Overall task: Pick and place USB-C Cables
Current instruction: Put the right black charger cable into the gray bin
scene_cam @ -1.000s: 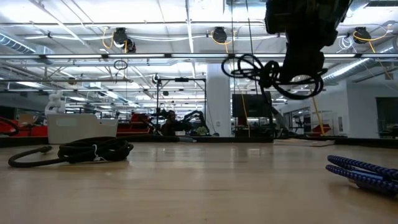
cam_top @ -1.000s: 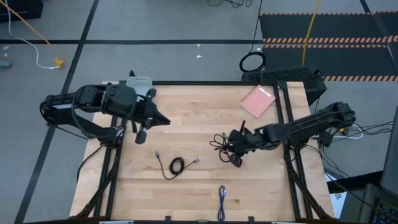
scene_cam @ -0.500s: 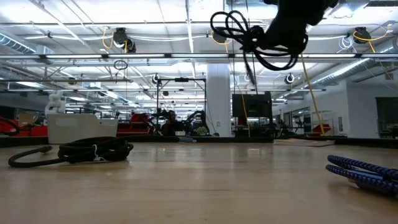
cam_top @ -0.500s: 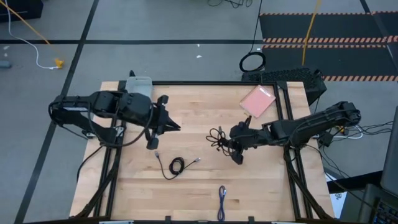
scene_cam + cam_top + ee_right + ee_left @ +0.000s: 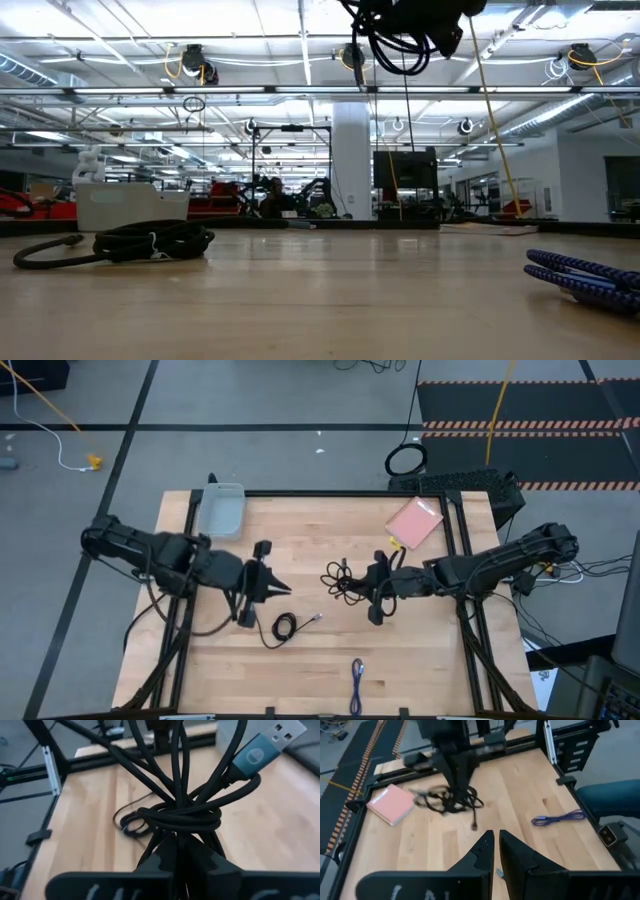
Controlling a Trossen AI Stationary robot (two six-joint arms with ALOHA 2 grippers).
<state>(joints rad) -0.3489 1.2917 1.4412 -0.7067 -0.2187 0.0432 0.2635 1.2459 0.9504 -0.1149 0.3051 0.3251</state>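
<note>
My right gripper (image 5: 364,583) (image 5: 176,851) is over the table's middle, shut on a black USB-C cable (image 5: 338,579), which shows high at the low view's top (image 5: 400,28). A second black cable (image 5: 284,626) (image 5: 130,242) lies coiled on the wood, nearer the near edge. The blue-purple cable (image 5: 357,676) (image 5: 559,817) (image 5: 585,275) lies flat by the near edge. My left gripper (image 5: 283,590) (image 5: 494,840) is shut and holds nothing. It hovers just on the far side of the lying black cable and points toward the table's right. My right gripper pinches the black cable between its two fingers at the bunched waist (image 5: 179,822), where a wrap binds the loops. The fingers come nearly level from the table's right. The coil is lifted clear of the table. Its loops and grey connector end (image 5: 265,746) stick out past the fingertips.
A pink flat square (image 5: 413,522) (image 5: 391,804) lies by the far right corner. A clear tray (image 5: 222,510) sits at the far left corner. Bare wood lies between the two grippers and along the near edge, left of the blue-purple cable.
My right gripper has risen and drifted a little toward the table's left, carrying the black cable higher above the wood. My left gripper has swung from the far left part of the table toward the near edge and the middle, ending beside the lying black cable.
</note>
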